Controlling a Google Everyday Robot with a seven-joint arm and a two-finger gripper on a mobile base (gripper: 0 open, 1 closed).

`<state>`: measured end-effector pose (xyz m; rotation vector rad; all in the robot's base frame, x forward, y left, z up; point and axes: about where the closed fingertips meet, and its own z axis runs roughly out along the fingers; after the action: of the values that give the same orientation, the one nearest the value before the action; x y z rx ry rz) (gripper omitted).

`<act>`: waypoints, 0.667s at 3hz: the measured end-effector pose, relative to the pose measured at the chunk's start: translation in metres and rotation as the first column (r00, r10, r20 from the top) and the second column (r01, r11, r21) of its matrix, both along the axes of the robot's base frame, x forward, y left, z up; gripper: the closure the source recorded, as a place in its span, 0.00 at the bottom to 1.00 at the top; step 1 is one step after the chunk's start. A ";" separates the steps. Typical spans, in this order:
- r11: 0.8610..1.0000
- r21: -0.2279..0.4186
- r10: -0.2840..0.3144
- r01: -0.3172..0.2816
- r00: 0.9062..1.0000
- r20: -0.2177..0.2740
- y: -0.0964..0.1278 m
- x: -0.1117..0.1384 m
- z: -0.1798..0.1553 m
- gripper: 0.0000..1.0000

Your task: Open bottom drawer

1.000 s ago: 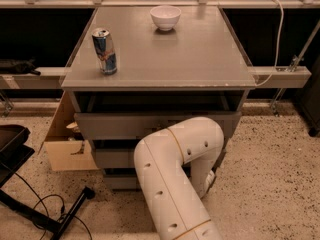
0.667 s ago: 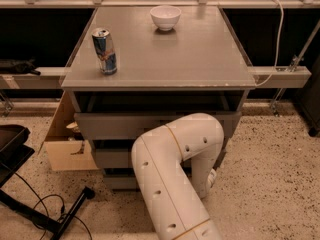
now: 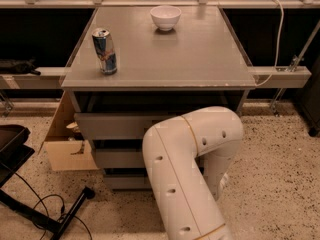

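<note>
Lay lowest beneath the counter's front edge: bottom drawer [image 3: 122,182], right part covered by the white arm [image 3: 185,184]. Gripper hidden behind that arm, before the drawer fronts; could not tell its opening or hold.

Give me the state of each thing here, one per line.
Narrow grey bottom drawer: looks shut, partly behind white robot arm.
Blue-and-silver drinks can: upright.
White round bowl: upright.
Brown cardboard box: flaps open.
Gripper: out of view, likely behind that arm.
</note>
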<state>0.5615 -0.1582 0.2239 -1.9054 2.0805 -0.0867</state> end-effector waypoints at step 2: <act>0.998 0.066 0.007 -0.014 0.994 0.107 0.011 0.013 -0.010 0.00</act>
<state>0.5742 -0.1475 0.2138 -1.8309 1.9782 -0.1128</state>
